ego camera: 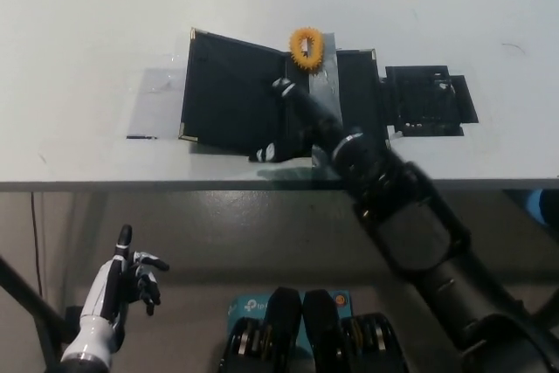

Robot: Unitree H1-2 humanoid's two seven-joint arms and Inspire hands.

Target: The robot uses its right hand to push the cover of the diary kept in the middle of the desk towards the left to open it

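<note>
A black diary [231,89] with brass corners lies in the middle of the white desk [87,24], a grey tape strip [325,85] across its spine. Its left cover panel looks tilted, with the far left corner raised. My black right hand [297,120] reaches over the desk's front edge and is raised over the diary by the spine, open, with fingers stretched against the cover panel. My white left hand [129,279] hangs below the desk at the lower left, open and holding nothing.
A yellow spiky ring [305,47] sits at the diary's far edge on the tape. A black folded flap [428,100] lies right of the diary. A clear sheet [157,98] is stuck to the desk at its left. The desk's front edge [131,185] runs below the diary.
</note>
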